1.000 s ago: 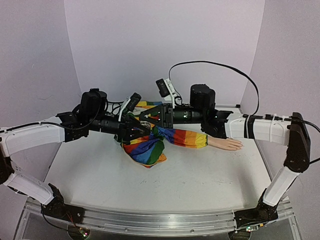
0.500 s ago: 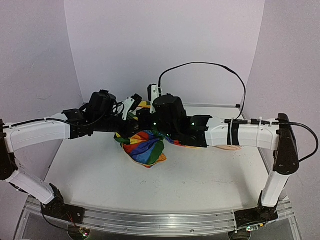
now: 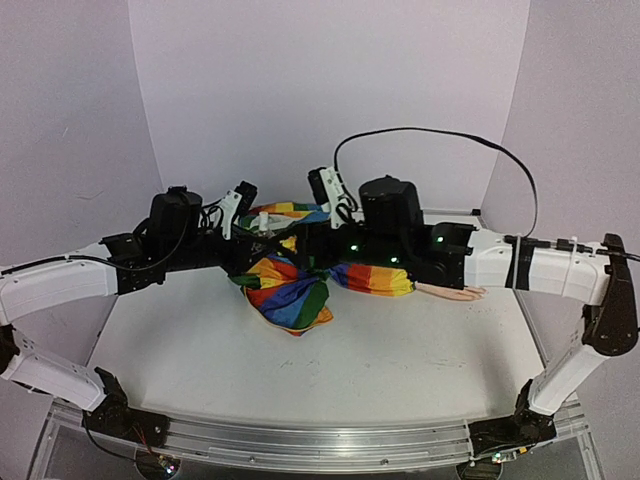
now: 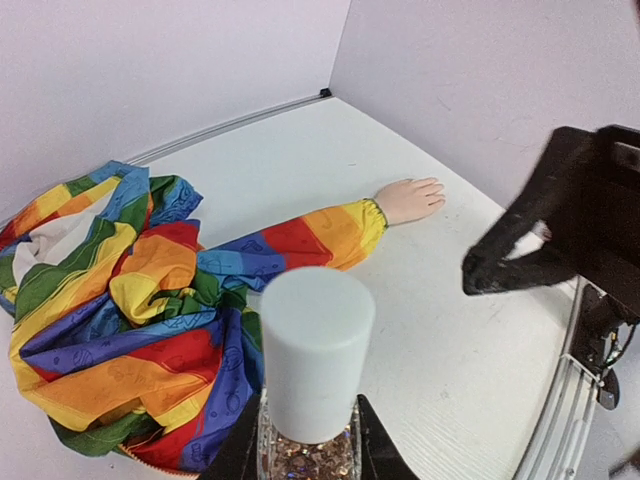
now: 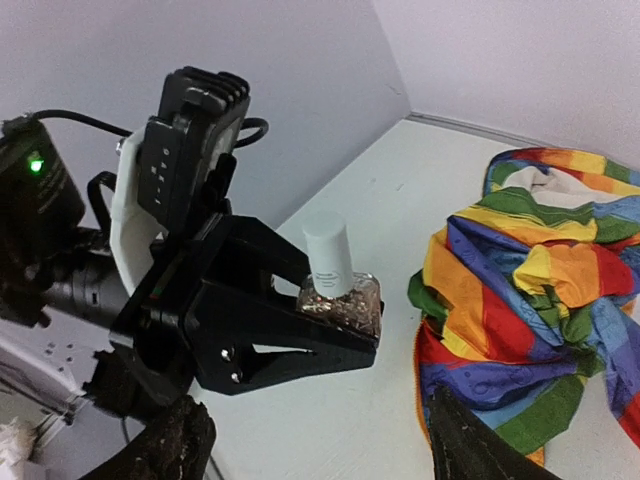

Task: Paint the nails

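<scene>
A small glitter nail polish bottle (image 4: 312, 440) with a white cap (image 4: 315, 345) stands upright between the fingers of my left gripper (image 4: 305, 462), which is shut on its glass body. The right wrist view shows the same bottle (image 5: 340, 292) from the side, ahead of my open right gripper (image 5: 320, 445), whose fingers are spread wide with nothing in them. A pale mannequin hand (image 4: 408, 198) lies flat on the table at the end of a rainbow-striped sleeve (image 4: 300, 240). Its nails (image 4: 436, 189) are too small to make out. From above, the hand (image 3: 455, 291) peeks out from under the right arm.
The rainbow garment (image 3: 290, 295) lies bunched in the middle of the white table (image 3: 400, 370), under both grippers. Purple walls close the back and sides. A black cable (image 3: 440, 135) arcs over the right arm. The table's metal rail (image 3: 300, 445) runs along the near edge.
My right gripper has opened. The right arm swung left over the mannequin hand, then drew back right, uncovering a little of it. The left arm shifted slightly left, still holding the bottle.
</scene>
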